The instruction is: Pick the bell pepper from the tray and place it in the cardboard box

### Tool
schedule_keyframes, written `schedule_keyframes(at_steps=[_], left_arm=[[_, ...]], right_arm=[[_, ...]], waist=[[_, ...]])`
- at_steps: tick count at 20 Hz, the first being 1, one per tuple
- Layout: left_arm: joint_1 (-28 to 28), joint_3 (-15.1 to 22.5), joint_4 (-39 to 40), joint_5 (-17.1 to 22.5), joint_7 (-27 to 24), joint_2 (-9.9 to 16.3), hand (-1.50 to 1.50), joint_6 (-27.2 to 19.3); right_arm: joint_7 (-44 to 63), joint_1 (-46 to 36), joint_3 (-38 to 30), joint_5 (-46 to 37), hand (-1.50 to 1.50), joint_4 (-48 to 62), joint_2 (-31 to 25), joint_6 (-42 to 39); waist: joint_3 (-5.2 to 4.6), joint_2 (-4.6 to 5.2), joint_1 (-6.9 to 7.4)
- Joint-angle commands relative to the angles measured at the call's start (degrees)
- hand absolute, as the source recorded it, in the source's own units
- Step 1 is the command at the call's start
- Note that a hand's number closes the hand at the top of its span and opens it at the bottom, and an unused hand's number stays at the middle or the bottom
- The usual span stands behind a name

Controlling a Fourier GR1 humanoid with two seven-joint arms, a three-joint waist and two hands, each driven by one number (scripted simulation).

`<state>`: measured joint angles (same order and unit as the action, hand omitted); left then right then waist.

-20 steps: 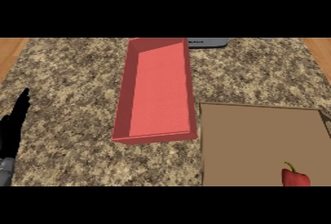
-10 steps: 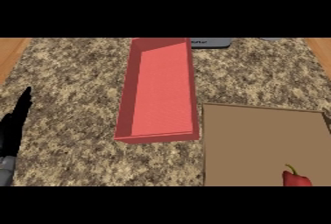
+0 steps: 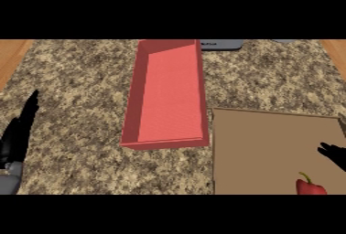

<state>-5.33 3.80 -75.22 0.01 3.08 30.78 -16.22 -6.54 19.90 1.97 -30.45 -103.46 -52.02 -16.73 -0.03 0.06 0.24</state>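
Granite counter (image 3: 81, 82) filled the view. A flat brown tray (image 3: 270, 146) sat at 4 o'clock. A long red box (image 3: 169, 91) stood at centre, long axis running 12 to 6, its near end just beside the tray's left edge. Left hand (image 3: 19, 132) rested at 9 o'clock, fingers straight, pointing to 12. Right hand (image 3: 334, 153) showed only fingertips at the 4 o'clock edge; they were open and straight. Red bell pepper (image 3: 310, 186) lay on the tray's near right part, stem pointing to 11, cut off by the view's lower edge.

The speckled granite tabletop (image 3: 81, 114) carried a long red rectangular box (image 3: 169, 93) at its middle and a flat brown square tray (image 3: 270, 151) just beside it, toward the near right corner.
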Motion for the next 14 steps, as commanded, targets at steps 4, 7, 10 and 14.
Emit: schedule_keyframes(at_steps=[4, 7, 10, 14], left_arm=[[1.5, -2.4, -3.1, -2.5, 3.3, -1.0, 0.0, 1.8], [-1.2, -4.2, 4.4, -3.6, -2.4, -2.9, 0.0, 2.5], [0.7, -4.4, -0.5, -4.4, 0.1, -3.9, 0.0, 2.3], [-2.0, -5.7, -2.0, -5.7, 4.2, -3.0, 0.0, 3.4]], right_arm=[[3.2, -4.0, 1.2, -6.4, -1.5, 0.4, 5.4, -5.2], [2.5, -3.8, 1.7, -8.6, -1.5, 0.4, 8.0, -5.8], [0.7, -4.6, 2.5, -12.0, -1.5, 3.4, 10.3, -4.9], [-3.3, -5.5, 0.2, -11.1, -1.5, 4.3, 10.9, -6.4]], waist=[[0.03, -0.12, -0.32], [0.02, -0.07, -0.49], [0.04, -0.09, -0.3], [0.05, -0.07, -0.39]])
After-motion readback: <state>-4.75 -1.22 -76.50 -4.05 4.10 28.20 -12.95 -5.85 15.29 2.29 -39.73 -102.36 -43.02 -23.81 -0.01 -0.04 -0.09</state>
